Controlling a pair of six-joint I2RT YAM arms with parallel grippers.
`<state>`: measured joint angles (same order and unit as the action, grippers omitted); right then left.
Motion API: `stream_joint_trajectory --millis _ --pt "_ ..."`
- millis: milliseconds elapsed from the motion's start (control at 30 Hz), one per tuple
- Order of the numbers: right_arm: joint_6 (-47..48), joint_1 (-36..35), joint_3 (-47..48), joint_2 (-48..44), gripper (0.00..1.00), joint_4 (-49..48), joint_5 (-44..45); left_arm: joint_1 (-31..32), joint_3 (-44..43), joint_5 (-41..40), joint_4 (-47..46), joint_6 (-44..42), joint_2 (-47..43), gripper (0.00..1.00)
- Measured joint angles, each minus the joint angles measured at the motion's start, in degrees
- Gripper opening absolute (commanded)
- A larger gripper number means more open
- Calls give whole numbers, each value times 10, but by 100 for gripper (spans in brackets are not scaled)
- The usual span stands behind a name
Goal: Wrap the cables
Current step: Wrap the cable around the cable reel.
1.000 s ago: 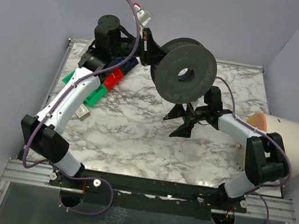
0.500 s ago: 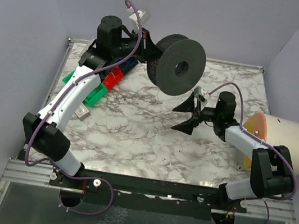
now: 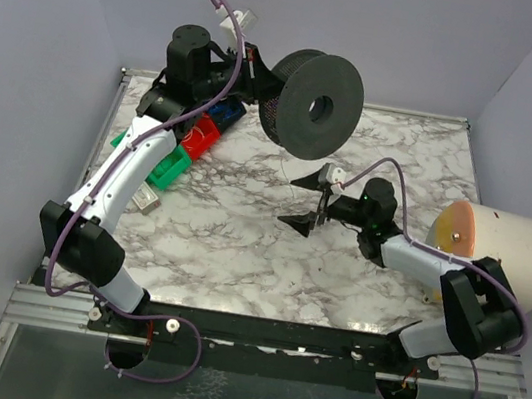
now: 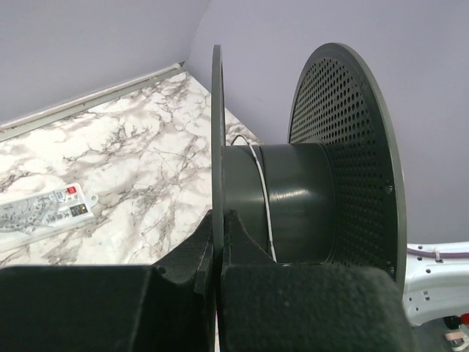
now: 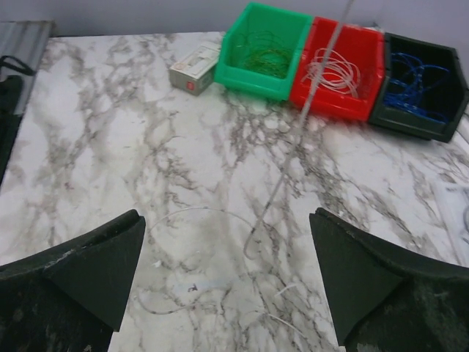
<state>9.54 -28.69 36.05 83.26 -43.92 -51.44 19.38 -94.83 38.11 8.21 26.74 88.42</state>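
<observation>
Even, soft light throughout; the marble surface (image 3: 240, 236) shows faint shadows, no glare. Near pincer pads (image 4: 110, 308) blur slightly.

Bins (image 3: 200, 136) sit left of the raised spool (image 3: 313, 106).

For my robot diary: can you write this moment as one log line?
left pincer: shut on spool | right pincer: open over table | white cable: strand around spool

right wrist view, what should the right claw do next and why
Probably drop slightly and close the right claw on the white cable: it is open, the slack strand runs between its fingers to the table, and the spool, clamped by its flange in the left claw, shows barely one turn on its hub.
</observation>
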Motion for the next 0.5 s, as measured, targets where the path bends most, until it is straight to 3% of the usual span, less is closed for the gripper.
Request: stream_joint_trajectory --millis 333,400,500 --pt "-4 -30 12 51 97 -63 136 -12 21 4 -41 37 0 0" --pt "-6 -37 12 61 88 -81 156 -13 26 6 -49 44 0 0" --pt "-17 -45 12 75 58 -109 185 -14 33 13 -64 57 0 0"
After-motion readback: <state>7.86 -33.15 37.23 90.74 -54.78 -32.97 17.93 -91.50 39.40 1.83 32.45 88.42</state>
